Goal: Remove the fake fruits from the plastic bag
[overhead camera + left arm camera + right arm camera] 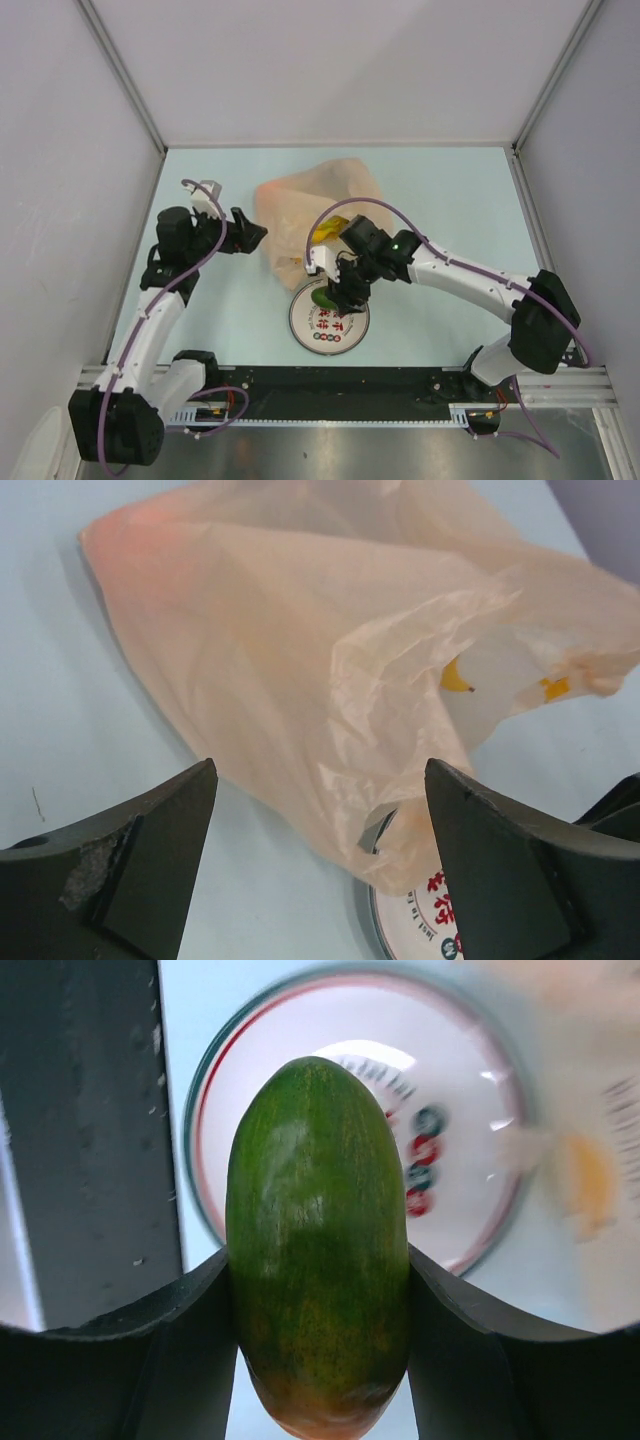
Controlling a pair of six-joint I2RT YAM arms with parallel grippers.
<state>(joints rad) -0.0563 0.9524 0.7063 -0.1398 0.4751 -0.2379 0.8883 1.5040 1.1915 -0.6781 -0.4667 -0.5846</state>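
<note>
Top view: pale blue table. The bag lies crumpled at the middle, toward the far side, with its mouth facing right and near. A yellow banana shows at the mouth, still inside the bag. The plate sits just near of the bag, and the bag's near edge reaches its rim. Red characters and a ring of small print mark the plate; too small to read. The right gripper hangs over the far part of the plate, clamped on a green mango. So the mango is out of the bag, above the plate. The left gripper is at the bag's left edge with its jaws spread.

Left wrist view: both dark fingers stand wide apart with nothing between them and the bag just ahead. The banana's tip shows through the thin plastic at right. A small yellow printed mark sits on the bag farther right; no letters can be made out. A slice of the plate shows low at right, the bag overlapping its rim. It carries red characters, cut off and unreadable.

Right wrist view: the mango stands on end between the fingers, both pressed to its sides. It is green, turning orange at the bottom. The plate is behind it, with blurred red and dark marks, unreadable. The bag is a blur at right.
</note>
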